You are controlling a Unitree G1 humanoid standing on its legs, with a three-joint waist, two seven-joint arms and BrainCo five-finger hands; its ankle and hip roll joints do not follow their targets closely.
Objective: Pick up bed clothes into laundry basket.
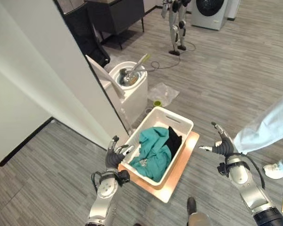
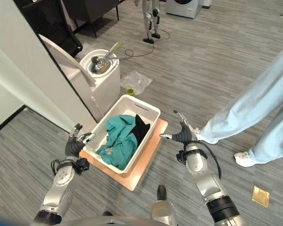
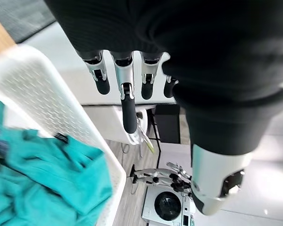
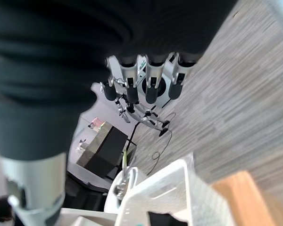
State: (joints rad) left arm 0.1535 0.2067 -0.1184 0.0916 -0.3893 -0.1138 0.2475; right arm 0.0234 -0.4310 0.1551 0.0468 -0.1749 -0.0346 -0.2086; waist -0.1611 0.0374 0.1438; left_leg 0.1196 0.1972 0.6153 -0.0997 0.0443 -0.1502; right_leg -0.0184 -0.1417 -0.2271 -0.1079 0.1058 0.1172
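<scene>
Both hands open; basket (image 1: 179,123) holds teal clothes (image 1: 153,148).

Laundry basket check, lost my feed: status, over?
Both hands open, left hand at basket rim, right hand clear. Teal clothes in laundry basket. Person's legs close on right.

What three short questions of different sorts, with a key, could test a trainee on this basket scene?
1. True or false: the left hand grips the basket.
2. Which cloth takes up more of the basket: (a) the teal cloth, (b) the black cloth?
3. What does the basket stand on?

Key:
1. False: both it and the right hand are open and hold nothing.
2. a
3. A small wooden table.
</scene>
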